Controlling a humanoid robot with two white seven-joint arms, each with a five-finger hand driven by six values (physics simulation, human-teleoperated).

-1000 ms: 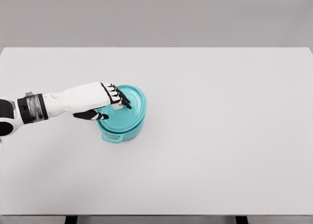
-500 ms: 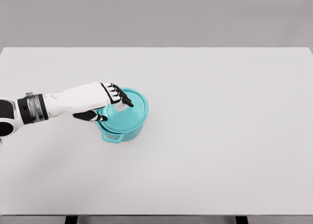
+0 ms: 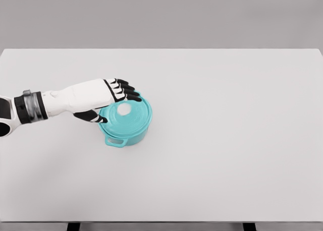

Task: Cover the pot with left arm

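Teal is the one strong colour we find here: a teal pot (image 3: 126,127) stands on the pale grey surface (image 3: 227,140), left of its middle, with the matching lid (image 3: 126,115) seated on top and a pale round knob (image 3: 123,109) showing at the lid's centre. A small loop handle (image 3: 115,140) juts from the pot's near side. Our left robot hand (image 3: 108,97) comes in from the left edge on a white forearm and hangs over the lid's far-left rim, its dark fingertips (image 3: 132,92) spread loosely along that edge and its thumb (image 3: 96,118) low beside the pot's left wall. We see the fingers relaxed and closed around nothing, the knob lying clear of them.
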